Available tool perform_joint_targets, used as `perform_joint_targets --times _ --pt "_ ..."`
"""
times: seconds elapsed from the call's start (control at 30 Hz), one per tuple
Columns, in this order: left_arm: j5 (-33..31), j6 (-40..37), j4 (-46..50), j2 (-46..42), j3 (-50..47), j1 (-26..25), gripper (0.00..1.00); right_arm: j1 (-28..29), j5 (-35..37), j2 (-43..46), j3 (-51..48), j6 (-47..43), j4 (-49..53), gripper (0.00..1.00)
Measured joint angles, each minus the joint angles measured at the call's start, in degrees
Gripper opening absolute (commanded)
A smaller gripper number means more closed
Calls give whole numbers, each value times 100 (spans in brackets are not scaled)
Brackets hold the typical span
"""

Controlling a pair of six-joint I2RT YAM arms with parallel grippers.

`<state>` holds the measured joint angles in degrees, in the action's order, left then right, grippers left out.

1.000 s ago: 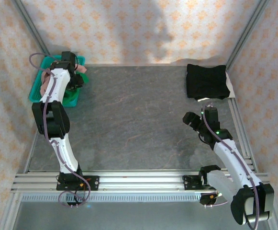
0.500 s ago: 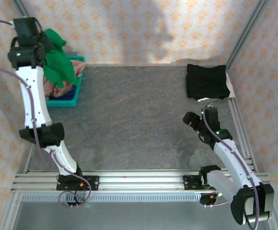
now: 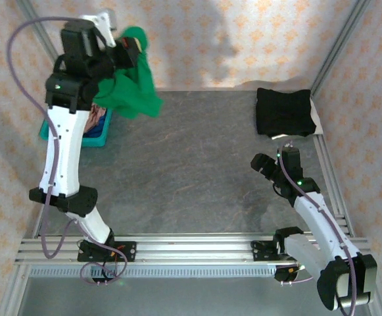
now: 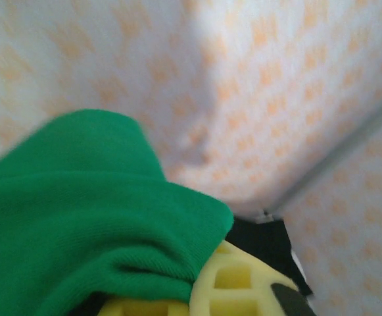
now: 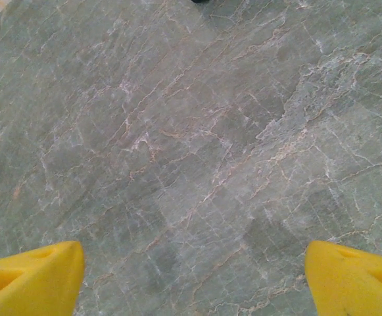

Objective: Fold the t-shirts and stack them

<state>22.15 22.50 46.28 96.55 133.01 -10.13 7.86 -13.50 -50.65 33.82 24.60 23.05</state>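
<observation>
"Grey marbled stone-look table top [image 3: 197, 178]: how much of it is open?"

"Most of it. The middle lies bare from the aluminium rail [image 3: 191, 247] along the near edge to the patterned wall [image 3: 243, 39] at the far side. Slanted metal posts [image 3: 335, 46] close the far corners."

"What sits at the edges?"

"A folded black cloth t-shirt [image 3: 283, 112] lies flat in the far right corner, just beside the right edge. A teal plastic basket [image 3: 45, 128] stands at the far left edge, partly hidden by the left arm, with dusty pink cloth [image 3: 98, 117] in it."

"And the bright green cloth t-shirt [image 3: 135, 92]?"

"Up in the air at the far left, clear of the table. It hangs bunched from the left gripper [image 3: 126, 49], which is raised high against the far wall. Its lower folds dangle over the right side of the basket and the table just beside it."

"Is that gripper pinching it?"

"Yes, the jaws are pressed together on the cloth. In the left wrist view the green fabric [image 4: 79, 217] drapes over the yellow fingers [image 4: 237, 283] and hides their tips."

"The right gripper [image 3: 264, 164]?"

"It is low over the right side of the table, on the near side of the black shirt and apart from it. In the right wrist view its yellow fingertips [image 5: 33, 276] are spread wide, with bare table top between them."
</observation>
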Motion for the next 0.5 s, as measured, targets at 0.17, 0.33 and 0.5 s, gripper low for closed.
perform_joint_targets --times 0.17,0.33,0.5 --pt "-308 188 -487 -238 -2157 96 87 0 -157 15 0 39 -37 87" --pt "-824 155 -793 15 -3797 138 100 11 -352 -4 -9 138 -162 87" --pt "-1047 149 -1464 24 -5499 -192 100 256 -457 -551 -35 229 -520 87"
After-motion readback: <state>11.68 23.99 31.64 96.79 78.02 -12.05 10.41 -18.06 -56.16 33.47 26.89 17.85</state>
